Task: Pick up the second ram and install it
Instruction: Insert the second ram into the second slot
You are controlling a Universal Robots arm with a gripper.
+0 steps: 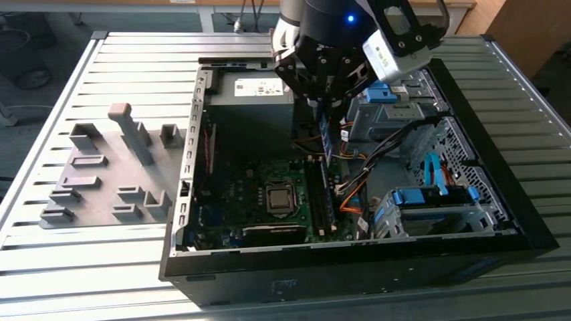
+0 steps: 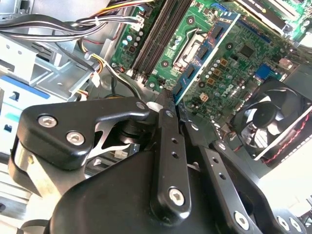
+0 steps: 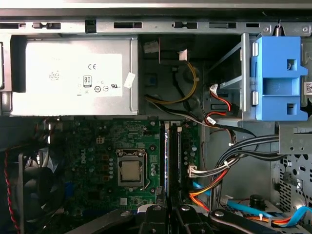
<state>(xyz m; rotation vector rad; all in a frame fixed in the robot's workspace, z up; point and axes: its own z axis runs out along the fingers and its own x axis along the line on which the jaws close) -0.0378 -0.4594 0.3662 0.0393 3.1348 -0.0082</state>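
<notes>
The end effector [image 1: 327, 107] grips the second ram [image 1: 327, 137] upright above the open computer case [image 1: 357, 267], which sits on a slatted metal counter [image 1: 107, 67]; grey fixture blocks [image 1: 116, 174] lie at nine o'clock.

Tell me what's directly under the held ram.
Under the second ram, clamped in the gripper, lie the motherboard's memory slots. The gripper's fingers cover the slots' near end in the first wrist view.

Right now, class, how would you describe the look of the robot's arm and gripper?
In the exterior view, the arm is dark with a small blue light, and a pale grey block sits beside it. The gripper is glossy black in the second wrist view, built from flat linked bars joined by silver screws, narrowing to slim jaws.
</notes>
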